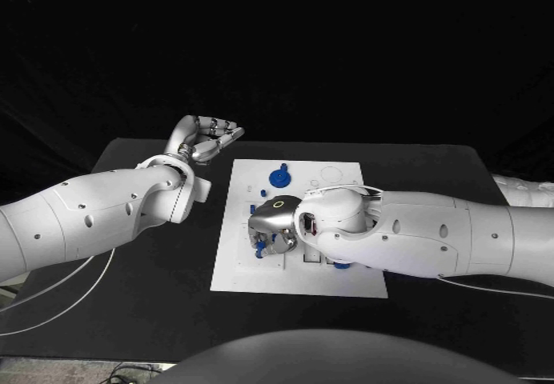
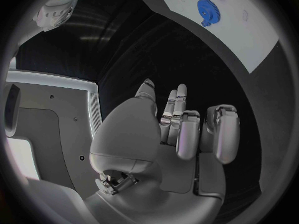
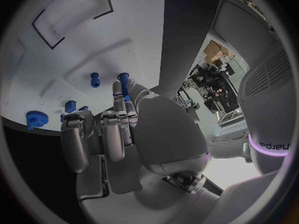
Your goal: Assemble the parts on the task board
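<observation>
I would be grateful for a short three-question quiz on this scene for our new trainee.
1. True or false: the left hand holds a blue part.
2. Which hand is over the task board? A) left B) right C) both
3. Fill in: the blue gear lies on the board's ____ end, away from the robot.

Key: 1 false, its curled fingers hold nothing, off the board over the black table. 2 B, the right hand. 3 far.
</observation>
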